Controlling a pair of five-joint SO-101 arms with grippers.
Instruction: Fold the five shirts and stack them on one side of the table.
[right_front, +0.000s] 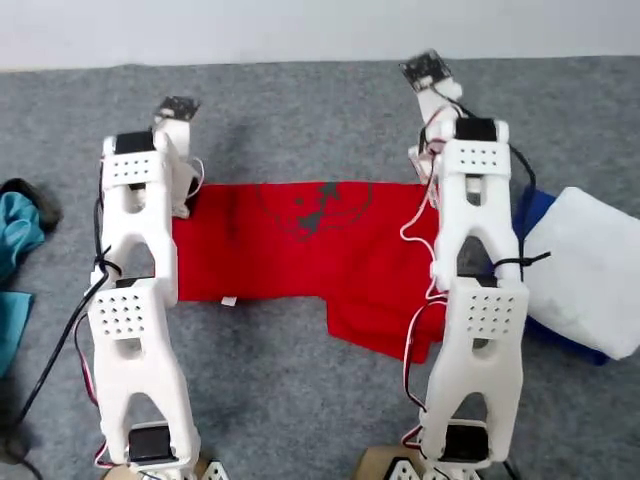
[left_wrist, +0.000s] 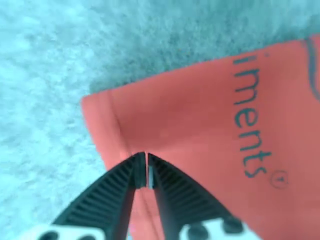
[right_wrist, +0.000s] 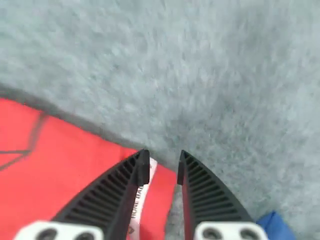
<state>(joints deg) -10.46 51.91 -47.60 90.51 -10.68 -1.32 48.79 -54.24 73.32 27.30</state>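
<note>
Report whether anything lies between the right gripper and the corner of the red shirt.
Nothing visible does. The right gripper is open directly over the corner of the red shirt. One finger is above the shirt's white label and the other is over the bare grey table cover.

Bare grey carpet (right_front: 300, 120) beyond red shirt (right_front: 290, 260)

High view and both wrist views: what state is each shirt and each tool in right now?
red shirt: lying flat, partly folded.
left tool: shut on the red shirt's edge, near a corner.
right tool: open over another corner of the red shirt.
white shirt: folded, lying on the blue shirt.
blue shirt: mostly hidden underneath.
teal garment: crumpled, not folded.
</note>
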